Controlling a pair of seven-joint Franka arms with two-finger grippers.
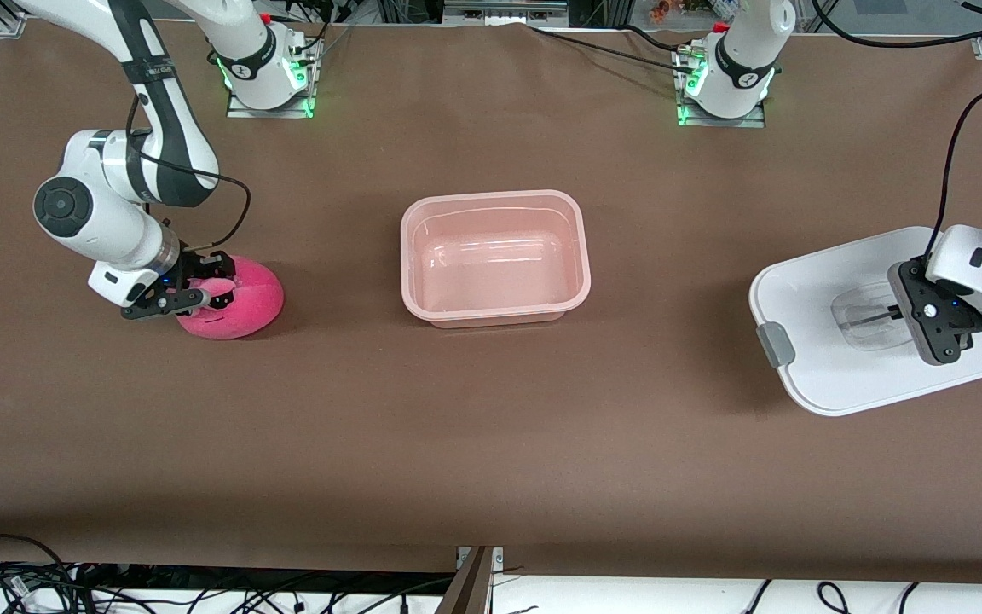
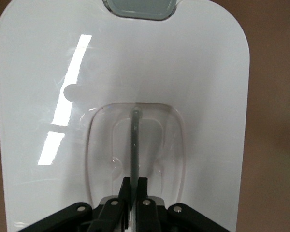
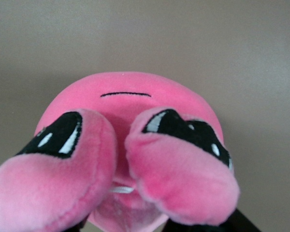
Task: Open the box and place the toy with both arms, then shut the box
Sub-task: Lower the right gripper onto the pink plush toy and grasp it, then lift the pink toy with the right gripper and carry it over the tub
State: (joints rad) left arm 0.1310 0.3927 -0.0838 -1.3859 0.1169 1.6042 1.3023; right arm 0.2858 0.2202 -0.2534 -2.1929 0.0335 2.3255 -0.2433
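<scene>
The pale pink tub of the box [image 1: 491, 198] stands open and empty in the middle of the table. Its white lid [image 1: 815, 290] is at the left arm's end, one grey clip [image 1: 775, 344] showing. My left gripper [image 1: 896, 314] is shut on the thin bar of the lid's clear recessed handle [image 2: 134, 140], and the lid [image 2: 183, 72] fills the left wrist view. The hot-pink plush toy [image 1: 244, 303] sits on the table at the right arm's end. My right gripper [image 1: 205, 290] is closing around the toy [image 3: 135, 101], not yet gripping it. Its fingers are mostly hidden by plush.
The two arm bases [image 1: 265, 68] [image 1: 725, 77] stand along the table edge farthest from the front camera. Loose cables [image 1: 22, 580] lie past the edge nearest the camera. Brown tabletop lies between toy, tub and lid.
</scene>
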